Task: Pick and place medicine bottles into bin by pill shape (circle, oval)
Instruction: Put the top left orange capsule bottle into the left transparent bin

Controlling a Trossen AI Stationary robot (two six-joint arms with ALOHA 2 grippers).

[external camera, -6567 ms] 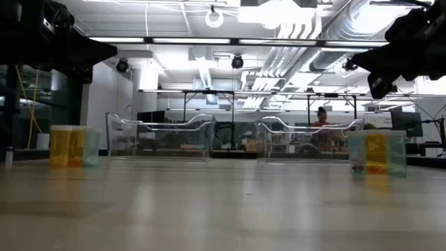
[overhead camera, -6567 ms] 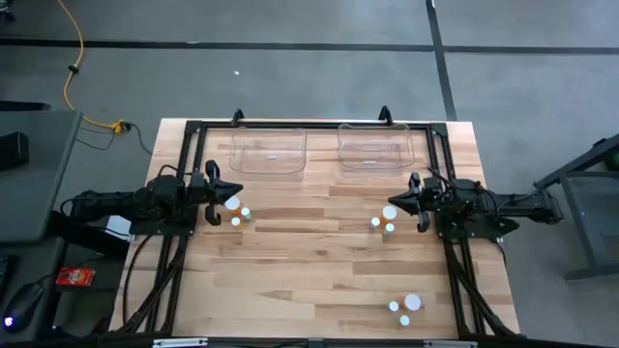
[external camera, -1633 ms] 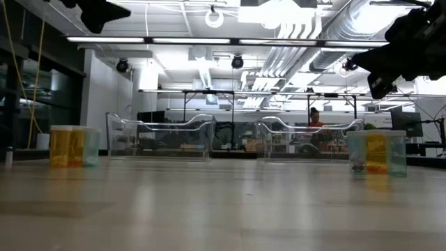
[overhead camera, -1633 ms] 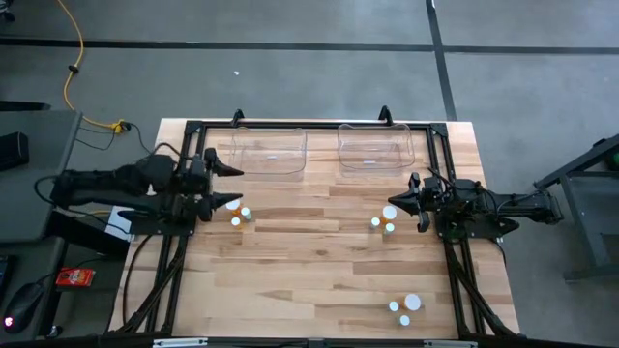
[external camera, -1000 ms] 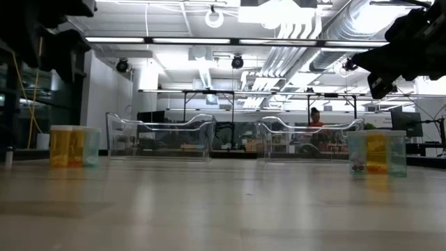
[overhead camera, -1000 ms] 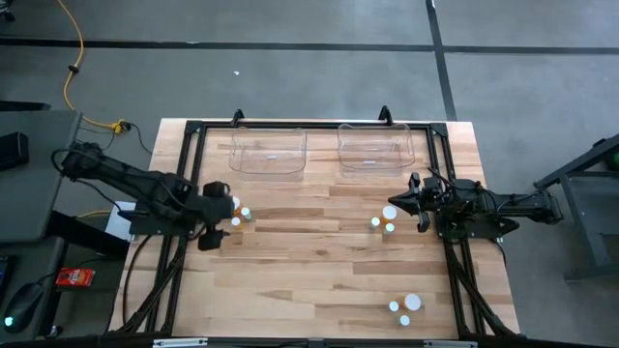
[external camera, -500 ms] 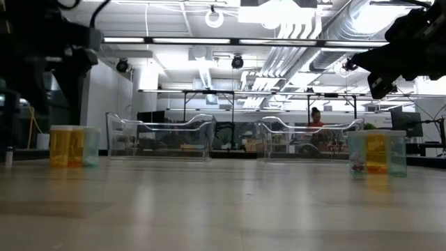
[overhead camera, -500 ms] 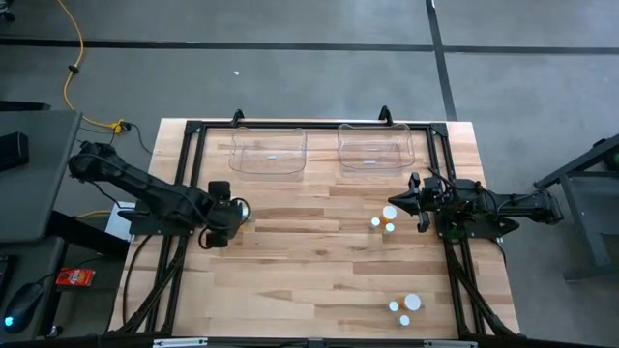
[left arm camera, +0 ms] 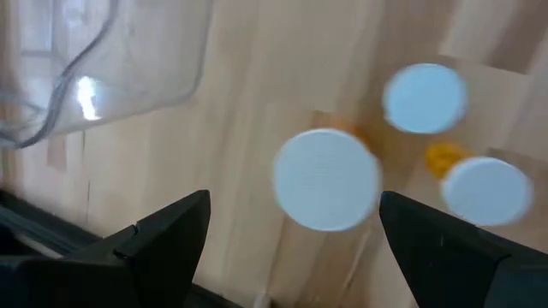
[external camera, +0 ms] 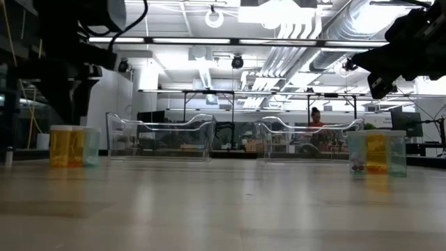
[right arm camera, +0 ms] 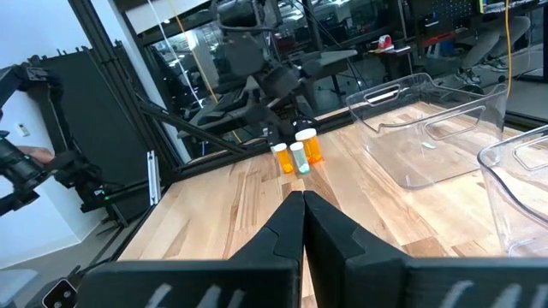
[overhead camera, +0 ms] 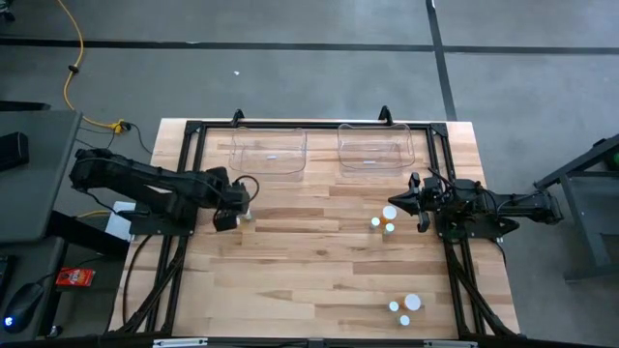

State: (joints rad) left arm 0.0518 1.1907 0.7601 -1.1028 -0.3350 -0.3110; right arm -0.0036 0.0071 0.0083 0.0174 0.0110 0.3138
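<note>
The step in hand looks like the approach to a first pick: no bottle is gripped, and both bins show nothing inside from above.

Take the left bin as the landmark. The left gripper hangs just in front of that bin's near-left corner, directly over a cluster of three bottles. In the left wrist view its fingers stand wide apart, with the biggest white cap between them and two smaller caps off to one side, one of them over an orange body. From table height the same cluster stands upright on the table, orange and pale teal side by side.

The right bin sits just beside the left bin along the far edge. In front of the right bin a second cluster stands, and the right gripper waits close beside it with its fingers pressed together. A third cluster is well apart from the left bin, near the table's front-right corner.

Next, I judge, the left gripper must drop straight down around the large-capped bottle and close on it alone. The neighbours stand so close that a finger could knock them over. Pill shape cannot be read here, so the right bin for it is undecided.
</note>
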